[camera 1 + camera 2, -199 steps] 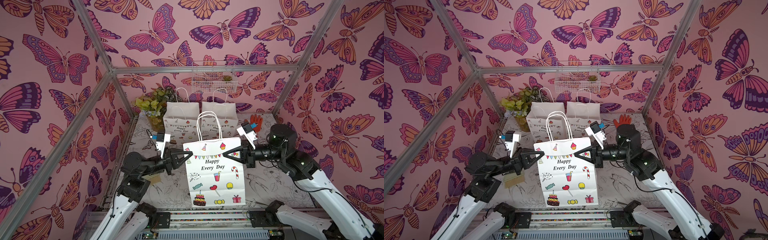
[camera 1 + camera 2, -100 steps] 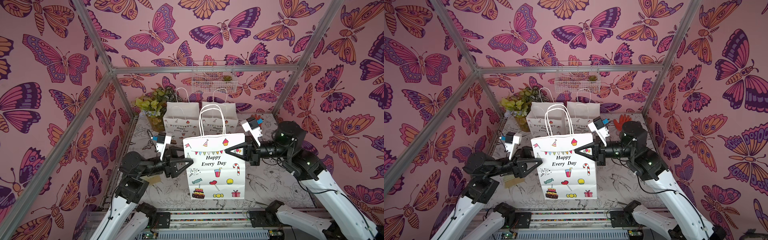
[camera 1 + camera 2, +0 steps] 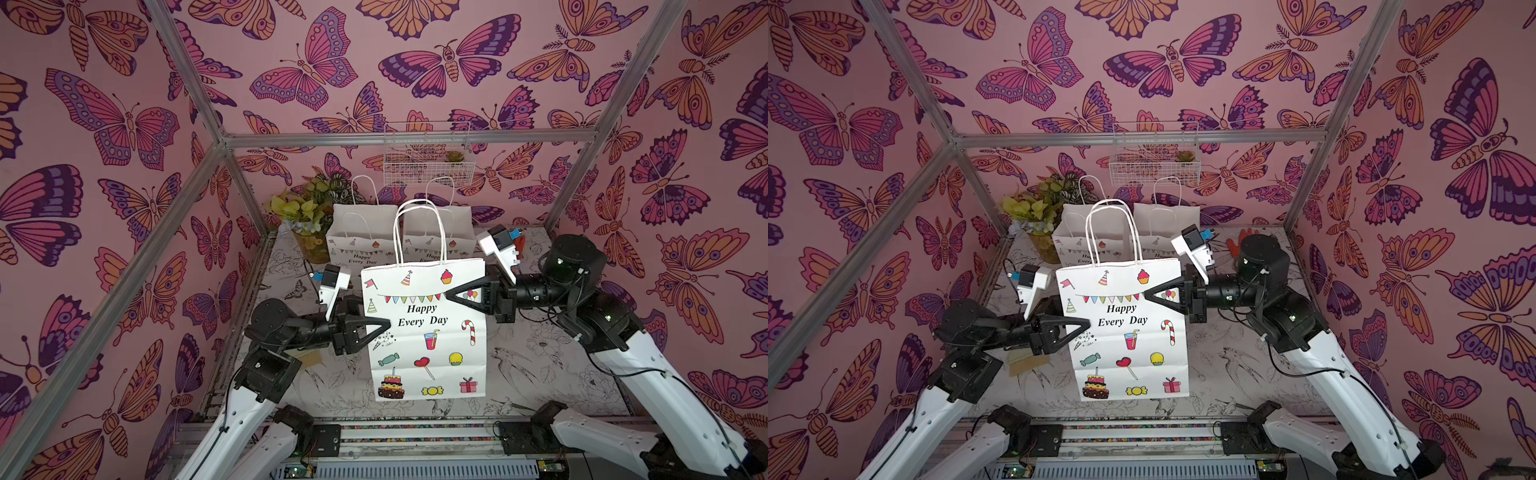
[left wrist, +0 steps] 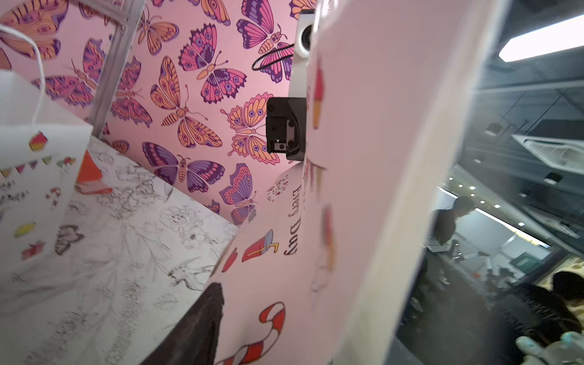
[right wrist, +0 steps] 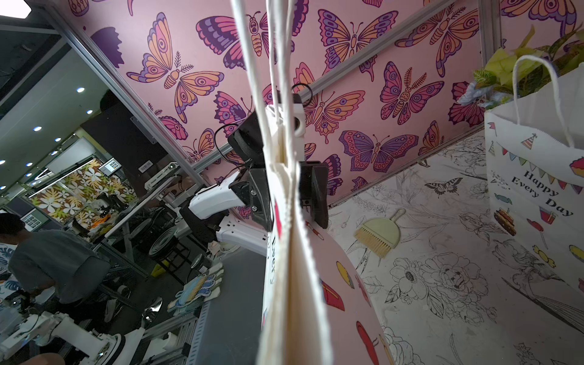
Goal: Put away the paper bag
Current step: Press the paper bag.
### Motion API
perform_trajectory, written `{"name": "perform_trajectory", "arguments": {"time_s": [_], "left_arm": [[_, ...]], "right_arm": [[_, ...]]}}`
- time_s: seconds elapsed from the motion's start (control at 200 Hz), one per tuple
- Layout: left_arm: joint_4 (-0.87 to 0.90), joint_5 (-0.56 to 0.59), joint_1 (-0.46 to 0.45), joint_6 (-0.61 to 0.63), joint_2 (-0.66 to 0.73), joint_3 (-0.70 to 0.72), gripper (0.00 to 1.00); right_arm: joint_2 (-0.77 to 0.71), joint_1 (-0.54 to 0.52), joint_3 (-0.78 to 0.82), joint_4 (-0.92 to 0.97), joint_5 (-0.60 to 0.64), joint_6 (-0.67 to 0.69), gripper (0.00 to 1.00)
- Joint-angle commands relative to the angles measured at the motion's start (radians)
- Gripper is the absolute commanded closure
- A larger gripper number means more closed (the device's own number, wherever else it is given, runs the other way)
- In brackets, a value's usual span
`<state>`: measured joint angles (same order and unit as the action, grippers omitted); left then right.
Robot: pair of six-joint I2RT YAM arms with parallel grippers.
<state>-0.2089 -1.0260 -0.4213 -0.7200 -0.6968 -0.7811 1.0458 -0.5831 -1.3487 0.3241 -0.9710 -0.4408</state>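
I hold paper bag [image 3: 424, 332] flat, upright, clear of table [image 3: 540, 365] — right gripper [image 3: 451, 295] clamped on its upper edge carries weight. Left gripper [image 3: 384, 324] straddles opposite edge (steadying, I judge) — jaws open, not pinching.

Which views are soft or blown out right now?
Left wrist: the held paper bag sits right at the lens and smears soft; the ceiling light clips to white. Right wrist: the bag's near edge is blurred, while the hand brush beyond it is sharp. Both top views: even, soft light, print on the bag crisp, no glare.
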Motion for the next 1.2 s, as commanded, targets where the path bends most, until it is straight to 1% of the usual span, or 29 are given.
{"name": "perform_trajectory", "arguments": {"time_s": [0.0,0.07,0.225,0.31,0.365,0.491,0.546,0.606,0.691,0.751,0.786,0.851,0.911,1.086,1.197], "left_arm": [[-0.017,-0.032,-0.005,0.016,0.004,-0.004,0.59],[-0.017,-0.034,-0.006,0.017,-0.001,-0.004,0.70],[-0.017,-0.025,-0.005,0.023,-0.007,-0.003,0.88],[-0.016,-0.014,-0.005,0.026,-0.006,-0.003,1.00],[-0.017,-0.002,-0.005,0.025,-0.003,-0.003,1.00],[-0.008,0.025,-0.006,0.031,0.005,-0.008,1.00],[-0.002,0.037,-0.006,0.035,0.009,-0.009,1.00],[0.013,0.050,-0.003,0.044,0.012,-0.011,1.00],[0.028,0.066,-0.003,0.057,0.014,-0.012,1.00],[0.029,0.073,-0.003,0.059,0.010,-0.012,1.00],[0.028,0.076,-0.003,0.059,0.008,-0.012,1.00],[0.028,0.079,-0.002,0.059,0.004,-0.012,1.00],[0.028,0.084,-0.002,0.060,0.003,-0.010,1.00],[0.028,0.102,-0.002,0.065,0.014,-0.006,1.00],[0.028,0.103,0.000,0.070,0.019,-0.005,1.00]], "right_arm": [[-0.001,0.005,-0.056,0.018,0.052,0.036,1.00],[-0.001,0.005,-0.066,0.035,0.070,0.047,1.00],[-0.001,0.005,-0.072,0.067,0.091,0.066,1.00],[-0.005,0.005,-0.065,0.074,0.083,0.065,1.00],[-0.004,0.005,-0.060,0.082,0.065,0.064,1.00],[-0.015,0.005,-0.035,0.108,0.031,0.068,0.87],[-0.029,0.005,-0.017,0.113,0.024,0.067,0.77],[-0.051,0.005,0.008,0.116,0.022,0.064,0.64],[-0.084,0.005,0.040,0.121,0.023,0.059,0.51],[-0.104,0.005,0.062,0.118,0.026,0.052,0.44],[-0.112,0.005,0.074,0.113,0.026,0.047,0.42],[-0.122,0.005,0.093,0.101,0.026,0.035,0.44],[-0.122,0.005,0.109,0.084,0.022,0.020,0.54],[-0.121,0.006,0.166,0.010,0.006,-0.033,0.74],[-0.133,0.006,0.193,-0.004,0.021,-0.038,0.88]]}}
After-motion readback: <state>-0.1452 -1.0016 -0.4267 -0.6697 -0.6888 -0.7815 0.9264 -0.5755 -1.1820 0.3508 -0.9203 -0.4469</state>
